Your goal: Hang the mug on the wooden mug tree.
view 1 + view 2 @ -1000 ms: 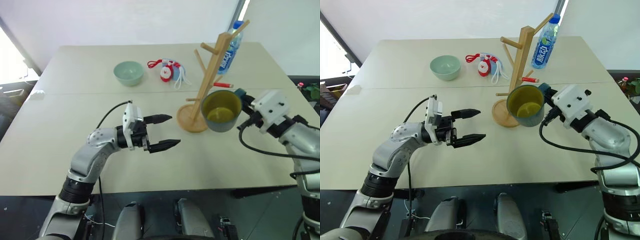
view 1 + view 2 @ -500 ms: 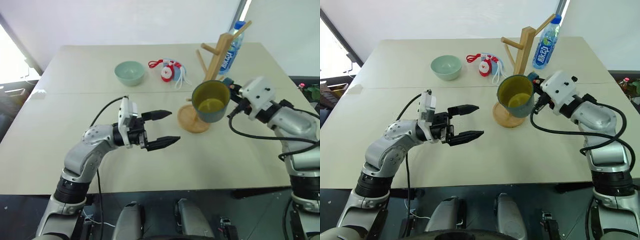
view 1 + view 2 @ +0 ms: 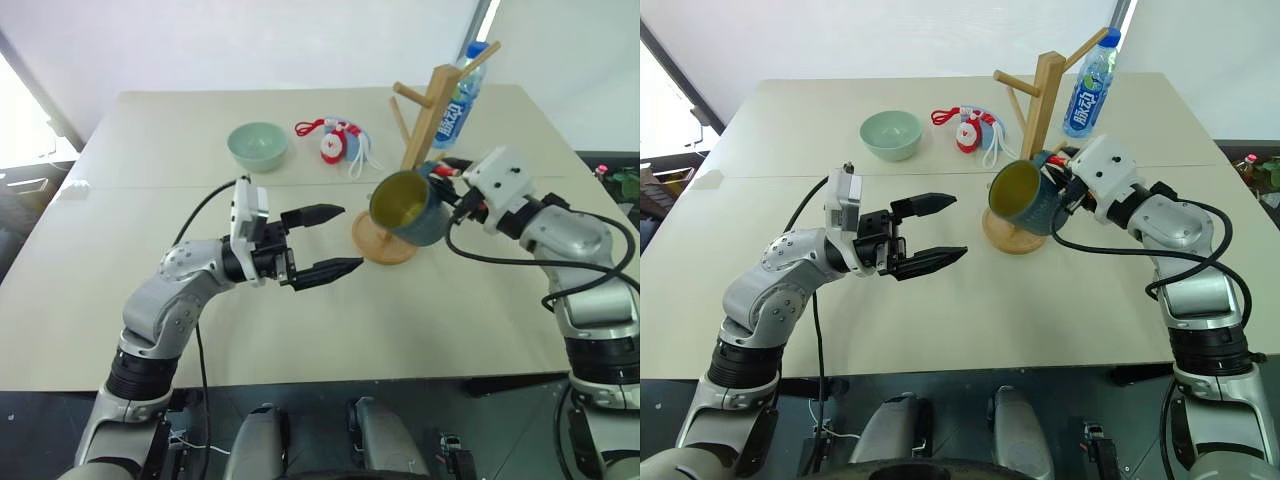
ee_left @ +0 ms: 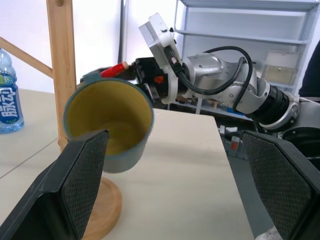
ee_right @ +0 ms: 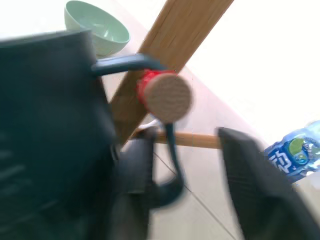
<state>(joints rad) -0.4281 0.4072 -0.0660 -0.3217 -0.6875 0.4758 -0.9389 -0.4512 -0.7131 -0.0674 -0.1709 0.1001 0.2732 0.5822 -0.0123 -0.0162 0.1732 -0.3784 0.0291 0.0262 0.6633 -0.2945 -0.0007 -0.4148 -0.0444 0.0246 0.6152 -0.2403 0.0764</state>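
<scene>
The dark teal mug (image 3: 405, 207) with its yellow-olive inside lies tilted, mouth toward my left gripper, against the wooden mug tree (image 3: 432, 120). In the right wrist view the mug's handle (image 5: 170, 150) loops over a red-tipped peg (image 5: 165, 97). My right gripper (image 3: 449, 190) is just behind the mug, and its fingers (image 5: 250, 185) stand apart on either side of the handle, so it is open. My left gripper (image 3: 332, 241) hovers open over the table left of the tree's disc base (image 3: 383, 243), holding nothing; from its wrist view the mug (image 4: 110, 125) sits beside the pole (image 4: 60, 60).
A pale green bowl (image 3: 257, 145) and a red, white and blue trinket with cord (image 3: 340, 140) lie at the back of the table. A blue-labelled bottle (image 3: 458, 100) stands behind the tree. The table's seam (image 3: 150, 186) runs across the middle.
My right arm carried the mug left and forward to the tree, tipping it onto its side with the handle over the peg; its fingers have parted. The left gripper has stayed open and risen a little.
</scene>
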